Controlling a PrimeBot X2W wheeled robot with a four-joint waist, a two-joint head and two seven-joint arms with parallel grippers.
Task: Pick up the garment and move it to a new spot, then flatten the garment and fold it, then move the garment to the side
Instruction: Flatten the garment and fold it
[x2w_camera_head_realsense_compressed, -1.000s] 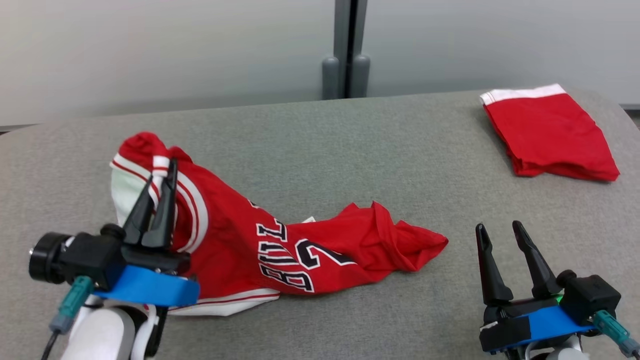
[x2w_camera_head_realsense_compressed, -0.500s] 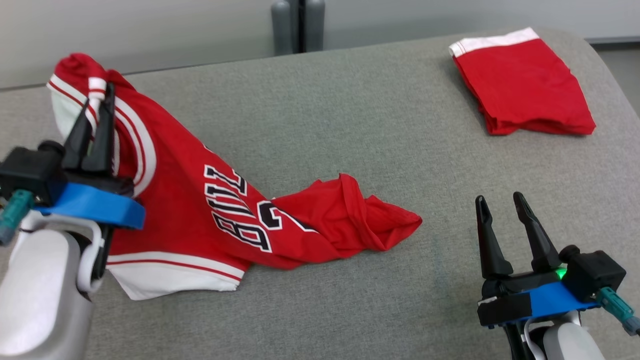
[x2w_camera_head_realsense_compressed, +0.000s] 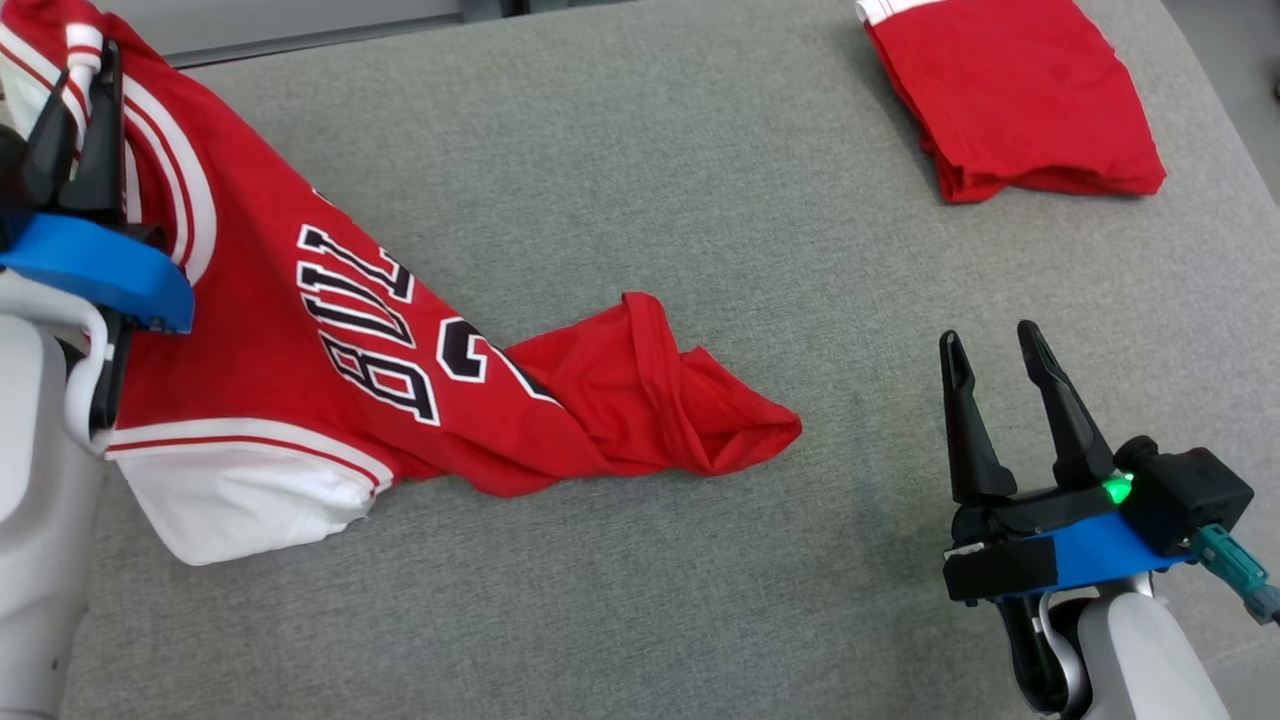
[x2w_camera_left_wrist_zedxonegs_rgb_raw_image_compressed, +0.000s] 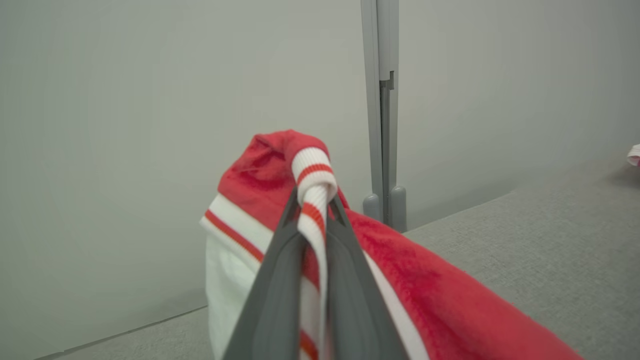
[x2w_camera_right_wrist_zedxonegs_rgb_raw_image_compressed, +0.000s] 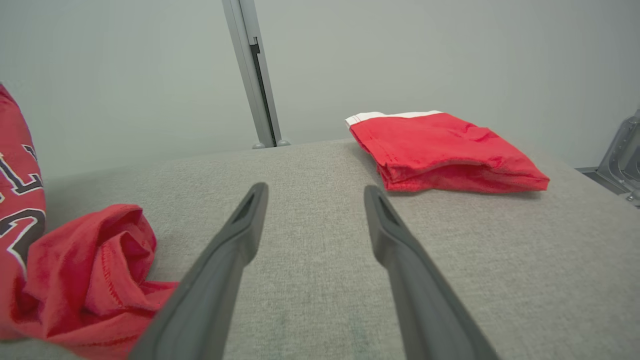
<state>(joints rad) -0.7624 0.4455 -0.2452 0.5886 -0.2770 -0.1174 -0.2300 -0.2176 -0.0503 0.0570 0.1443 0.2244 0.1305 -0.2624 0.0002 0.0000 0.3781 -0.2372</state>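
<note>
here the jersey (x2w_camera_head_realsense_compressed: 235, 385) hangs from the clamped left pincer (x2w_camera_head_realsense_compressed: 88, 62), right pincer (x2w_camera_head_realsense_compressed: 990, 337) wide and apart.

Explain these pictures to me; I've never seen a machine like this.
It is a two-armed robot; each arm ends in a gripper with two long dark fingers. One picture looks down from a camera on its head; the other two look along each gripper's fingers from the wrists. On the grey padded surface lie a crumpled red jersey and, farther off, a folded red garment. The left gripper is shut on the jersey's striped trim, holding that end up while the rest lies on the surface. The right gripper is open, holding nothing.
</note>
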